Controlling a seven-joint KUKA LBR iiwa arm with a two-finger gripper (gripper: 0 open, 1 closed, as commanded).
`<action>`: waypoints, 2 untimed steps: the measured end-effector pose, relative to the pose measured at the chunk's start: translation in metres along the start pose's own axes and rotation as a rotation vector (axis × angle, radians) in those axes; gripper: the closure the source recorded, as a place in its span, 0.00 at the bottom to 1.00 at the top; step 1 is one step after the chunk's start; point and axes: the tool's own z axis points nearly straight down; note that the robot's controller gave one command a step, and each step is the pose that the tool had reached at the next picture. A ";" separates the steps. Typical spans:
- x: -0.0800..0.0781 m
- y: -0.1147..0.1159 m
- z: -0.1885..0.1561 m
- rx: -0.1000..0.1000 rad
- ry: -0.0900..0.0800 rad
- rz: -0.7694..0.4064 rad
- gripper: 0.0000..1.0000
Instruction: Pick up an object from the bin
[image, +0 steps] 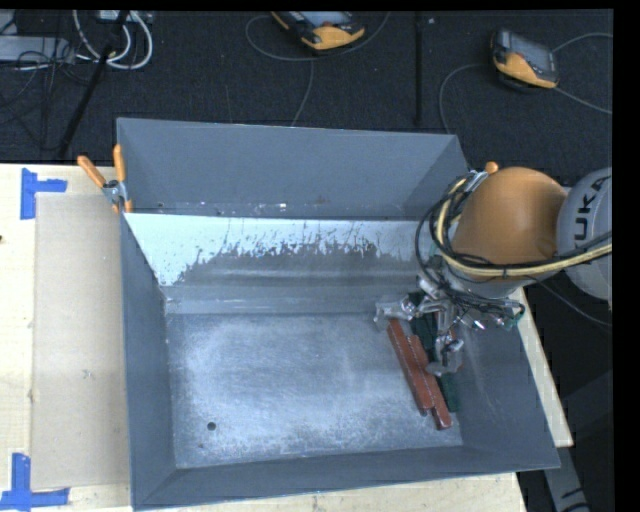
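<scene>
A long reddish-brown flat bar (417, 373) lies on the bin floor at the right, running from upper left to lower right, with a dark green strip (448, 393) along its right side. My gripper (447, 343) hangs low over the bar's upper half, its metal body just right of the bar's top end. The fingers point down next to the bar's right edge. I cannot tell whether they touch it.
The arm with its orange dome and looped cables comes in over the bin's right wall. A small dark speck sits on the floor at the lower left. The sloping right wall is close to the gripper.
</scene>
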 end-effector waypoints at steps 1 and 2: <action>0.005 -0.004 0.001 -0.005 0.002 -0.314 0.00; -0.002 0.002 0.031 -0.012 -0.004 -0.719 0.00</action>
